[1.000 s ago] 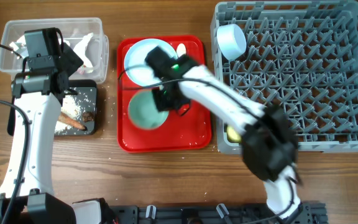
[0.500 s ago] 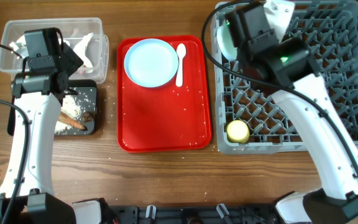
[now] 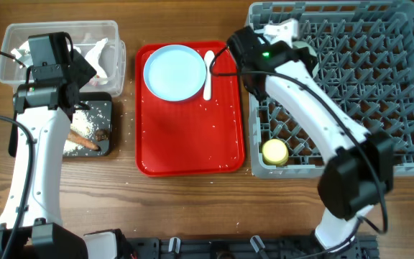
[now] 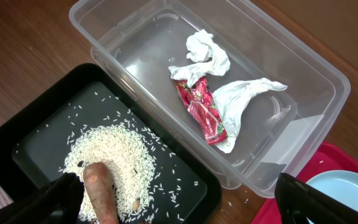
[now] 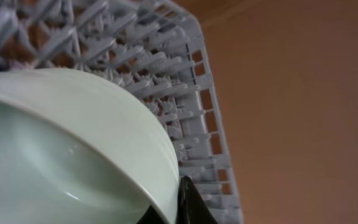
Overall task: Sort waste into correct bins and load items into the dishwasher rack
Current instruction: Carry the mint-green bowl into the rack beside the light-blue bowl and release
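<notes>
Far left: clear glossy tub (image 4: 135, 56) holding two crumpled white scraps (image 4: 247, 99) and one shiny red wrapper (image 4: 201, 109); black tray (image 4: 42, 143) touching it, strewn with white grains (image 4: 117, 149) around one brown stick (image 4: 98, 183). Left jaws spread wide above both, empty. Centre of worktop (image 3: 192, 208): flat red tray (image 3: 189, 137) bearing one round plate (image 3: 172, 72) and one spoon (image 3: 208, 72). Right: grey lattice rack (image 3: 379, 93), one yellow cup (image 3: 274, 151) in near-left corner; right jaws clenched on smooth mint bowl (image 5: 61, 143) at its rim, over rack.

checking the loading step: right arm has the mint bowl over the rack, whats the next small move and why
Probably lower the mint-green bowl down among the pegs, then open the right gripper. The right wrist view shows a fingertip on the bowl's rim and the corner of the dishwasher rack beyond it, so it seems held above the rack, not yet seated.
</notes>
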Action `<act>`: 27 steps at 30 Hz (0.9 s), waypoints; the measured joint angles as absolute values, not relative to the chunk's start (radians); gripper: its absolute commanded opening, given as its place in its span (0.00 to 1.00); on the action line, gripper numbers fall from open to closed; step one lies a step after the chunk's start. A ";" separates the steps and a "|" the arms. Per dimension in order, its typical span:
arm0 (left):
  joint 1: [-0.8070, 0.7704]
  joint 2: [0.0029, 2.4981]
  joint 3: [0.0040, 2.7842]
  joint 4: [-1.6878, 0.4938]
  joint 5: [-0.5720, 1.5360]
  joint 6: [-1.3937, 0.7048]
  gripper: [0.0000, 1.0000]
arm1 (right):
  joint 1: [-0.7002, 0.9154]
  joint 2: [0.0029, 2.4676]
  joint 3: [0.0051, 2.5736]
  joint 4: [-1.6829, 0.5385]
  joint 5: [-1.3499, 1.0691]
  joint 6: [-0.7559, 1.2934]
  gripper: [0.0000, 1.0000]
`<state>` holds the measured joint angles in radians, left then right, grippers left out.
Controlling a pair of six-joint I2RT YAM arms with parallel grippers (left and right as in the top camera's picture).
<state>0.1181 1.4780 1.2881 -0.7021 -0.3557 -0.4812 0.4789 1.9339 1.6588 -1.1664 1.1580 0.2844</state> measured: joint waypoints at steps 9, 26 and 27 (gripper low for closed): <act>0.118 1.478 1.288 -0.702 -0.356 -0.481 1.00 | 0.479 1.994 1.658 -1.166 1.140 0.178 0.04; 0.118 1.478 1.288 -0.702 -0.358 -0.481 1.00 | 0.471 1.994 1.658 -1.164 1.179 0.162 0.04; 0.118 1.478 1.288 -0.702 -0.359 -0.481 1.00 | 0.469 1.994 1.658 -1.164 1.172 0.161 0.04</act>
<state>0.1181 1.4780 1.2881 -0.7021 -0.3588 -0.4812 0.4694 1.9938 1.6581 -1.1637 1.1725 0.1612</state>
